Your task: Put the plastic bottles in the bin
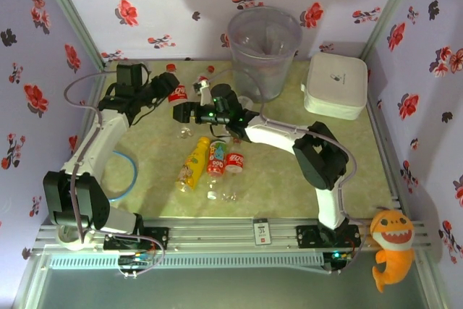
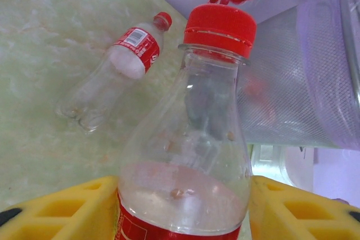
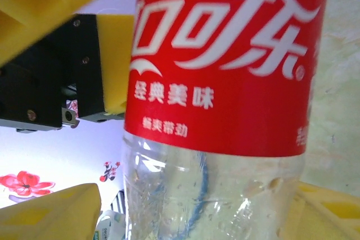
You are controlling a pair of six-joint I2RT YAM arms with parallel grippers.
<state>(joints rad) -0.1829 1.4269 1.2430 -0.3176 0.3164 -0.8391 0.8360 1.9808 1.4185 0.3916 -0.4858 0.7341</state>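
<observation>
My left gripper (image 2: 183, 206) is shut on a clear plastic bottle (image 2: 185, 139) with a red cap and red label, a yellow pad pressed to each side at the label. In the top view it (image 1: 178, 94) is held above the table's back left, left of the bin (image 1: 264, 48). My right gripper (image 1: 184, 113) has come in from the right. Its jaws (image 3: 197, 212) stand open either side of the same bottle's clear base (image 3: 225, 195), with a small gap at the left finger (image 3: 56, 214). Another red-capped bottle (image 2: 121, 66) lies on the table behind.
A yellow bottle (image 1: 194, 161), a blue-green labelled one (image 1: 215, 157) and a red-labelled one (image 1: 234, 163) lie mid-table. A white lidded box (image 1: 334, 85) stands right of the bin. A blue cable loop (image 1: 130, 171) lies at the left, an orange plush toy (image 1: 391, 240) at the front right.
</observation>
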